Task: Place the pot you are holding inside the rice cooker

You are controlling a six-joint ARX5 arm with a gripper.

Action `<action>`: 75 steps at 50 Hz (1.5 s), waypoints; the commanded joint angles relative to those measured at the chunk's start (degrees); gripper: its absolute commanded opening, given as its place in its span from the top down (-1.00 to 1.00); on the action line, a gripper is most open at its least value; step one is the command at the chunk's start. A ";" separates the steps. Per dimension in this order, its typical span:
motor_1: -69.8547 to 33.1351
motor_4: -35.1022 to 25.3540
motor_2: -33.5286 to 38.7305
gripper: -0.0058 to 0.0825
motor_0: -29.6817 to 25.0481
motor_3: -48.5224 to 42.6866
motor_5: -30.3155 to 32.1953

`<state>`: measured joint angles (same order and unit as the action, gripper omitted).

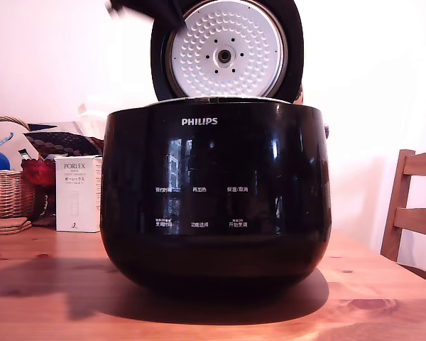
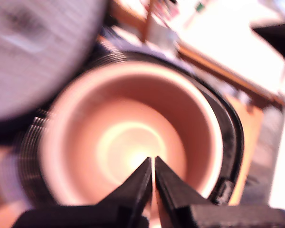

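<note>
The rice cooker (image 1: 216,195) is a big glossy black Philips body in the middle of the exterior view. Its lid (image 1: 226,50) stands open with the dimpled silver plate facing the camera. In the wrist view the pot (image 2: 128,114) sits down inside the cooker's black ribbed rim (image 2: 230,137); its round inside glows coppery pink. From the exterior view the pot is hidden by the cooker's wall. My gripper (image 2: 154,164) hovers above the pot's inside with its fingertips almost touching and nothing visible between them. A dark part of my arm (image 1: 148,11) shows at the lid's upper left.
The cooker stands on a wooden table (image 1: 50,298). At the exterior view's left are a white Porlex box (image 1: 78,193) and a wicker basket (image 1: 7,192). A wooden chair (image 1: 415,213) stands at the right. The open lid (image 2: 33,47) is blurred beside my gripper.
</note>
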<state>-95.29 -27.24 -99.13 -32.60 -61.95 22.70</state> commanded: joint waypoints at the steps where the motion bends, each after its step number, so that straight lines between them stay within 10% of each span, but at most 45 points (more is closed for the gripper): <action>1: 0.04 -0.59 1.64 0.91 -1.29 2.03 0.20; 75: -0.85 -0.76 15.26 0.91 -9.57 14.95 -3.41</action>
<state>-95.29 -27.99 -85.52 -42.17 -46.76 19.49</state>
